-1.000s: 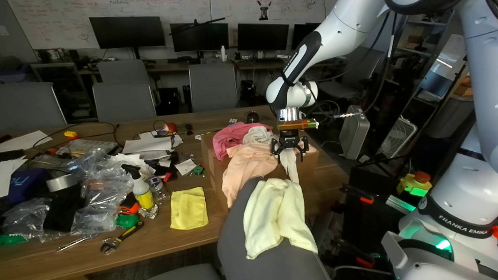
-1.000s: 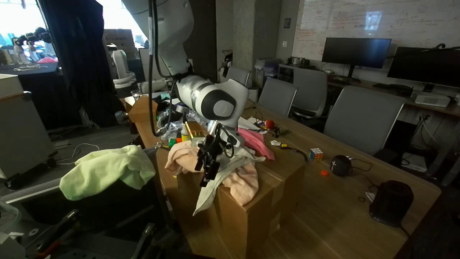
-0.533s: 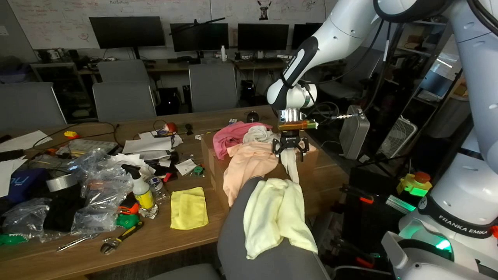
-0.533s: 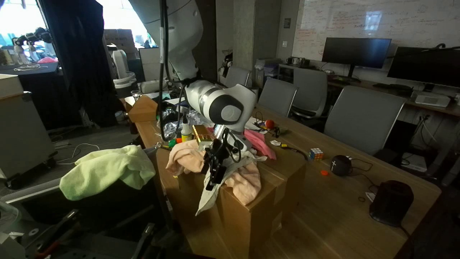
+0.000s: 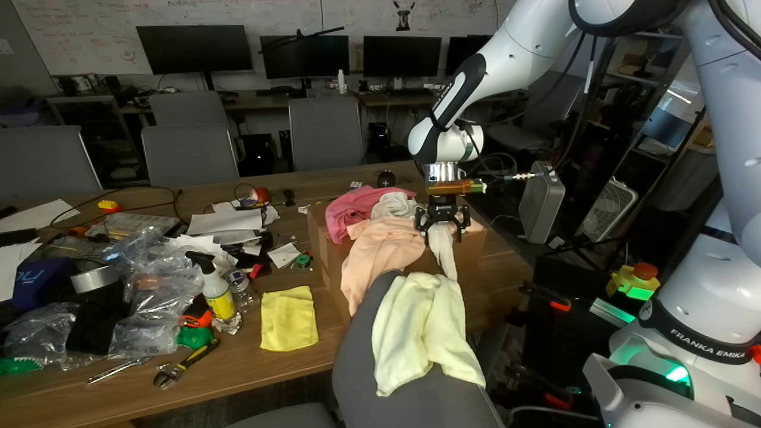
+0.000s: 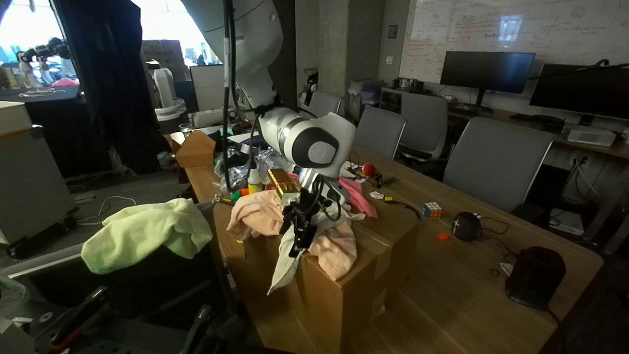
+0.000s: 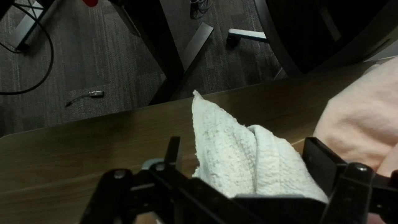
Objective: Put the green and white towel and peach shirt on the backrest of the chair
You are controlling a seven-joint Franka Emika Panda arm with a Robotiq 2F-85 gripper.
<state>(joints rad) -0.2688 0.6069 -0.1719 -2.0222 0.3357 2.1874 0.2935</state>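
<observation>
Beside the table (image 5: 241, 365), the green towel (image 5: 425, 333) is hanging over the chair's backrest (image 5: 416, 410), the peach shirt (image 5: 380, 246) is sprawling across a cardboard box (image 6: 319, 307), and the gripper (image 5: 443, 236) is hovering, jaws gaping astride a white cloth (image 7: 227, 155)!

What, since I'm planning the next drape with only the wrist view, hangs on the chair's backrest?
Observer: A pale yellow-green towel is draped over the backrest.
Operator: And the whitish cloth inside the open pincer: does it lie flat?
Observer: No, its end hangs down past the top edge of a cardboard box.
Operator: Anything loose beside that box?
Observer: A bright yellow cloth on the table, on the same side as the peach shirt.
</observation>
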